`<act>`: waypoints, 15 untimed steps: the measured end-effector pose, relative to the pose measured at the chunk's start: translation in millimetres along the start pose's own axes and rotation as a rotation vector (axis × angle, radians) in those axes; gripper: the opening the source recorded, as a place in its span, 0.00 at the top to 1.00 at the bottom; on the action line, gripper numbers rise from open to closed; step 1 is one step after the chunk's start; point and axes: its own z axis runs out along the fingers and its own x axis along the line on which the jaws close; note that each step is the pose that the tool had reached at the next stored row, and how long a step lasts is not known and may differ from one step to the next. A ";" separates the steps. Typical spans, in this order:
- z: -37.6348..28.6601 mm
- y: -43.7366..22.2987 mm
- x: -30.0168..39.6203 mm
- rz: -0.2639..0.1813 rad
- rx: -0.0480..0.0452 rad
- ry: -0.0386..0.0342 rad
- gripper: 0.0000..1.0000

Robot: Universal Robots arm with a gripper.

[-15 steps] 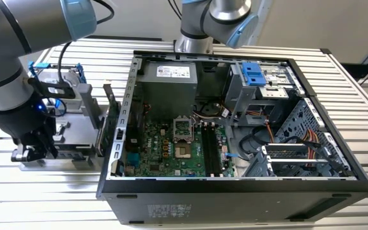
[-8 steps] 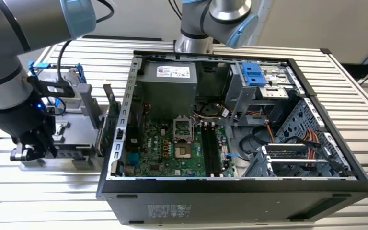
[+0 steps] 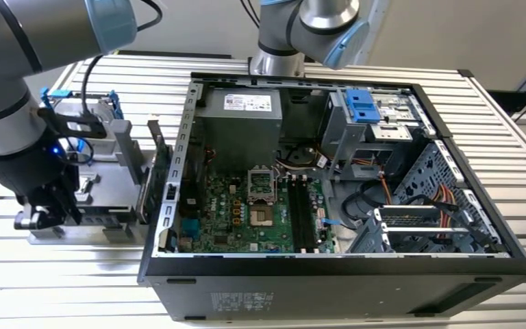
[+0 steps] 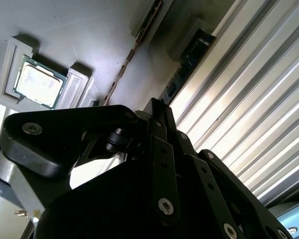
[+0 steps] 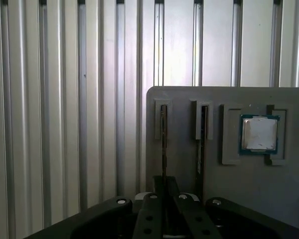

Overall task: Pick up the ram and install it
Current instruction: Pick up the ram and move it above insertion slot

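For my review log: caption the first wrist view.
Black pincer at thin dark ram stick in grey holder plate that also holds square silver processor chip.

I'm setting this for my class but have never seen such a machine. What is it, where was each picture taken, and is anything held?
This is a robot arm with a gripper. The exterior view comes from a camera off the arm; both wrist views come from cameras riding near the gripper. On a metal table sit an open computer case and, at the exterior view's left, a grey holder. In the holder stand a memory stick and a second stick, beside a square processor. The gripper is low over the holder, lined up with the first memory stick; whether it grips it cannot be told.
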 end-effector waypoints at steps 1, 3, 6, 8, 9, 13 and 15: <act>-0.7 0.0 0.0 0.000 0.0001 -0.0001 1.00; -1.9 0.0 0.0 0.000 0.0002 -0.0002 1.00; -4.0 0.0 0.1 0.000 0.0002 -0.0001 1.00; -5.6 0.0 0.1 0.000 0.0002 -0.0001 1.00; -6.4 0.0 0.1 0.000 0.0002 -0.0002 1.00; -9.3 0.0 0.2 0.000 0.0002 -0.0002 1.00; -11.0 0.0 0.2 0.000 0.0002 -0.0002 1.00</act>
